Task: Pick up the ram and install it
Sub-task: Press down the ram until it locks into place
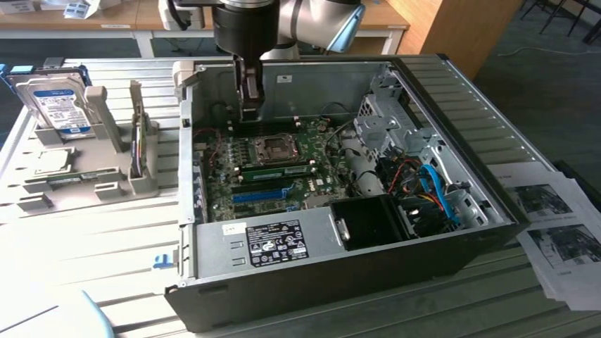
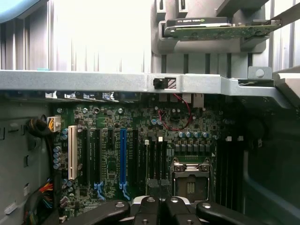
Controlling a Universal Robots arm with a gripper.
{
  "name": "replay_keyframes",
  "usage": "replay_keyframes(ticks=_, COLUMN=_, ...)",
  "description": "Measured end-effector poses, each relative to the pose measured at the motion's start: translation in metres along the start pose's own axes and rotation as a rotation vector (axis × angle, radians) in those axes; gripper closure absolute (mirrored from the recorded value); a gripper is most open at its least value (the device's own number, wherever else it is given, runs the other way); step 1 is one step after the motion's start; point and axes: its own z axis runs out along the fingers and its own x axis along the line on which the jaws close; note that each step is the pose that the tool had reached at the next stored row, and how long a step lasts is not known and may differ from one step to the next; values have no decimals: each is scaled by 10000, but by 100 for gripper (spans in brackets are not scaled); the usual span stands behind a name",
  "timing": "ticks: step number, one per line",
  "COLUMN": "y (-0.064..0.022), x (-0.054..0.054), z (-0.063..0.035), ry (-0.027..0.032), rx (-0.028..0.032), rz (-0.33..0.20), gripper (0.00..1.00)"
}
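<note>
My gripper (image 1: pixel 250 113) hangs shut with nothing between its fingers. It is above the open PC case (image 1: pixel 488 211), over the CPU socket (image 1: pixel 277 147) and the ram slots in front of it. In the wrist view the closed gripper (image 2: pixel 159 208) sits over the CPU socket (image 2: pixel 190 180) and the dark slots beside it. A thin green stick that looks like the ram (image 1: pixel 73 181) lies flat in the grey rack (image 1: pixel 112 127), outside the case at the exterior view's left. A similar green stick (image 1: pixel 274 171) sits on the motherboard between the socket and the blue slot strip (image 1: pixel 259 196).
The rack also holds a silver hard drive (image 1: pixel 58 102) and an upright card (image 1: pixel 141 148), which is the card (image 2: pixel 215 26) seen in the wrist view. Cables (image 1: pixel 437 193) and a black fan shroud (image 1: pixel 371 222) fill the case's right side. Printed sheets (image 1: pixel 554 225) lie beyond it.
</note>
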Motion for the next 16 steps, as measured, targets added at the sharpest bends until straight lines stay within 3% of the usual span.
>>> replay_keyframes(ticks=16, y=-329, x=-4, z=7, ry=1, rx=-2, rz=1, gripper=91)
